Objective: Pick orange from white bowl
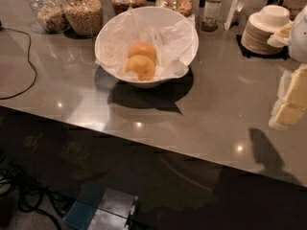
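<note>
The white bowl (108, 36) stands on the grey counter at the back centre, lined with crinkled white paper. Two round fruits lie in it, touching. The orange (140, 67) is the paler yellow-orange one at the front. A deeper-orange fruit (142, 50) sits just behind it. My gripper (290, 101), with yellowish parts below a white arm (301, 32), hangs at the right edge of the view. It is above the counter, far to the right of the bowl and well apart from it, and is partly cut off by the frame.
Several glass jars (84, 11) of grains and a bottle (211, 8) stand behind the bowl. A stack of small white dishes (266, 30) sits at the back right. A black cable (21, 61) lies at the left. The counter's front edge (144, 143) runs diagonally.
</note>
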Robot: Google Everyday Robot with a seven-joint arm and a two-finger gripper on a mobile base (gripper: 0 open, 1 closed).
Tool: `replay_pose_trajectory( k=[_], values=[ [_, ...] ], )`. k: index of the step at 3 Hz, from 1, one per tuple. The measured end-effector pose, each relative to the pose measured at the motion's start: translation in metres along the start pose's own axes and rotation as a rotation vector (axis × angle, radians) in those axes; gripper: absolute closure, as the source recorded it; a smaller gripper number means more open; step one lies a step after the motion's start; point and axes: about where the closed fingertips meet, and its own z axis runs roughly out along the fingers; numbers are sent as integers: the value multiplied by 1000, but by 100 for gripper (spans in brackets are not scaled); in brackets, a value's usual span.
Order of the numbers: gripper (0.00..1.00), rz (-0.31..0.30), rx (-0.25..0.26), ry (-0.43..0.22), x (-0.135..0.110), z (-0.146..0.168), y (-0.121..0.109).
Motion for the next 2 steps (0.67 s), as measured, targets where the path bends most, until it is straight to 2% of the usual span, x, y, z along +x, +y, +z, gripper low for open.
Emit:
replay_pose_trajectory(
  k=[1, 2],
  values=[
    [0, 0, 0, 0, 0, 0, 0],
    [0, -5, 34, -56, -12, 1, -11]
  ],
)
